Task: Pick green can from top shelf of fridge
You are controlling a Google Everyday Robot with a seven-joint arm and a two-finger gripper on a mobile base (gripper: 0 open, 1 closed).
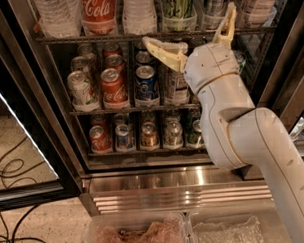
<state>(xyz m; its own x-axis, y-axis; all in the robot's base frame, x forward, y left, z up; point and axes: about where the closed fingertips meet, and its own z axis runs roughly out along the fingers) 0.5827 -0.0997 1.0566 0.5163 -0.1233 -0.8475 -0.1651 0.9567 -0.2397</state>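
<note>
The green can (177, 7), pale green with dark streaks, stands on the top shelf (114, 38) of the fridge (33, 97); its top is cut off by the frame edge. My gripper (187, 24) is open wide in front of the fridge, just below and right of the can. One finger (162, 50) points left under the shelf edge. The other finger (226, 23) points up to the can's right. Nothing is held.
A Coca-Cola bottle (96, 13) and clear water bottles (138, 11) stand left of the green can. Racks of short soda cans (113, 87) fill the two shelves below. The open glass door (23, 148) is at left. Plastic bins (136, 234) sit low in front.
</note>
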